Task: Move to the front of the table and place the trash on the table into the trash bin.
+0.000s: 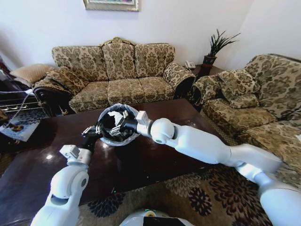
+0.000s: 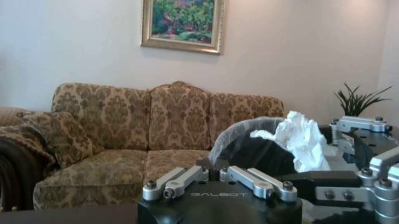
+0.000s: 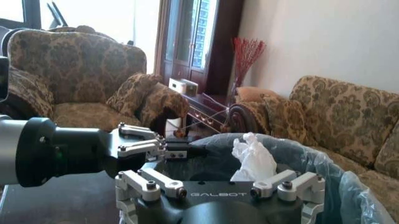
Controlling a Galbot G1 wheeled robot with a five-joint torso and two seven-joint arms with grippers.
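Observation:
The trash bin [image 1: 112,140] is a small round black bin lined with a white bag, standing on the dark glossy table [image 1: 155,165]. My right gripper [image 1: 117,123] reaches over the bin's mouth, open near a crumpled white tissue [image 1: 114,116] that sticks up above the rim. The same tissue [image 3: 252,156] rises just ahead of the right gripper's finger links, with the bin [image 3: 324,163] around it. My left gripper [image 1: 92,131] is shut and sits right against the bin's left side. In the left wrist view the tissue [image 2: 302,137] stands over the bin [image 2: 246,149].
A patterned sofa [image 1: 117,70] stands behind the table and an armchair [image 1: 249,99] to the right. A potted plant [image 1: 214,49] is in the corner. A floral rug [image 1: 188,197] lies under the table's front edge.

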